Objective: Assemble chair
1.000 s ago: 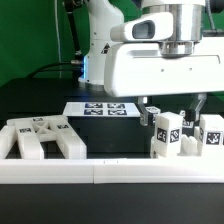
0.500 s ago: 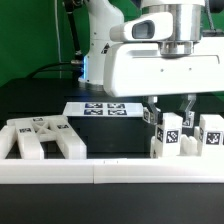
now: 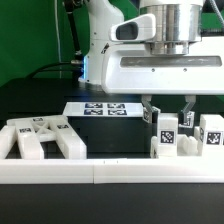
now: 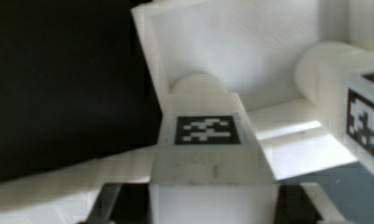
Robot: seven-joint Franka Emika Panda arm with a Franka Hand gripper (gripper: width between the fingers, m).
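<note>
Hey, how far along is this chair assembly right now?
One leg looks joined already; the white tagged slab pieces look loose at the exterior view's left. In hand: the claw straddles an upright white tagged square post; grip likely. Some joining remains.

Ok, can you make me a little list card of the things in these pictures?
gripper: partly closed, one finger each side of the tagged post
tagged post: upright, exterior view's right, likely clamped
second post: upright, further right
chair pieces: white, tagged, exterior view's left
marker board: lying flat, behind
front rail: long, plain white
</note>
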